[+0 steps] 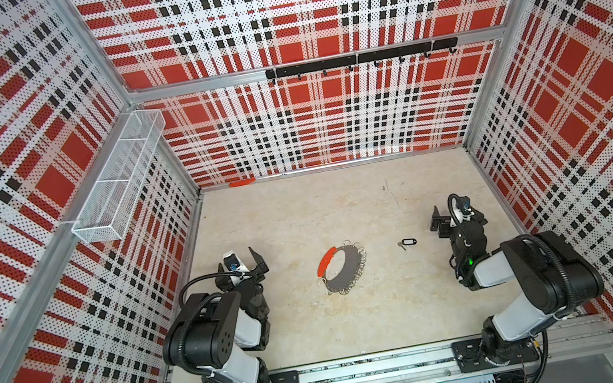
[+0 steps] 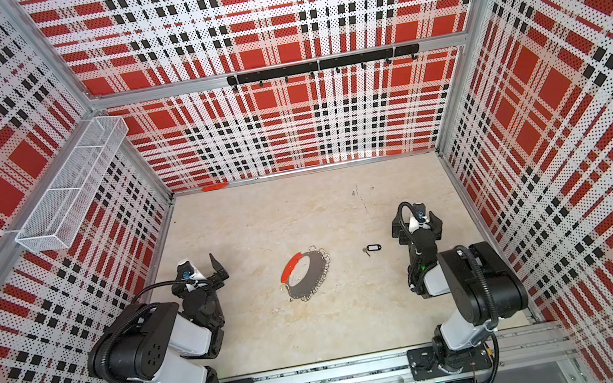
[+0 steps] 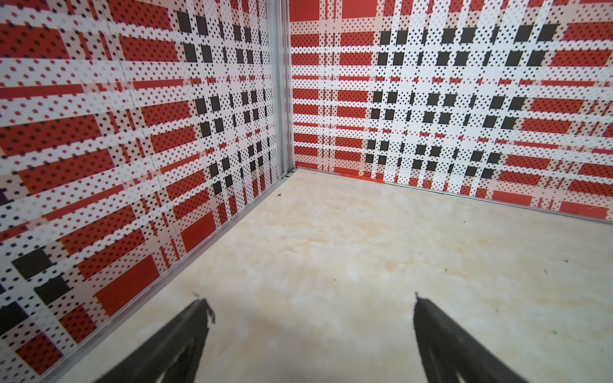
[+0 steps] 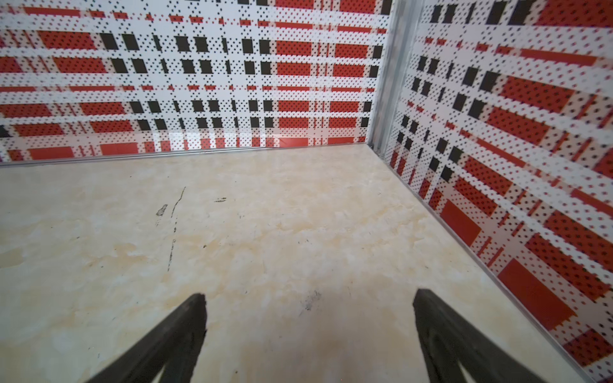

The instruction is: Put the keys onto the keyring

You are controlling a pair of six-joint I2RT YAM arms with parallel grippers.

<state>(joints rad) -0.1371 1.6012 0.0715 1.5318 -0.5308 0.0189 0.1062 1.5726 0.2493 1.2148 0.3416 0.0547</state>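
The keyring (image 1: pixel 340 267) (image 2: pixel 306 274), a flat grey crescent with a red segment and several small silver rings along its rim, lies mid-table in both top views. To its right lie the keys (image 1: pixel 407 243) (image 2: pixel 372 249): a tiny silver key on a black tag. My left gripper (image 1: pixel 260 262) (image 2: pixel 220 268) (image 3: pixel 310 305) is open and empty, left of the keyring. My right gripper (image 1: pixel 457 218) (image 2: pixel 415 225) (image 4: pixel 308 298) is open and empty, right of the keys. Both wrist views show only bare tabletop between the fingers; keys and keyring are out of their sight.
Plaid walls enclose the beige table (image 1: pixel 359 318) on three sides. A white mesh basket (image 1: pixel 117 178) hangs on the left wall. On the back wall is a black hook rail (image 1: pixel 358 59). A red strip (image 1: pixel 242 182) lies at the back edge.
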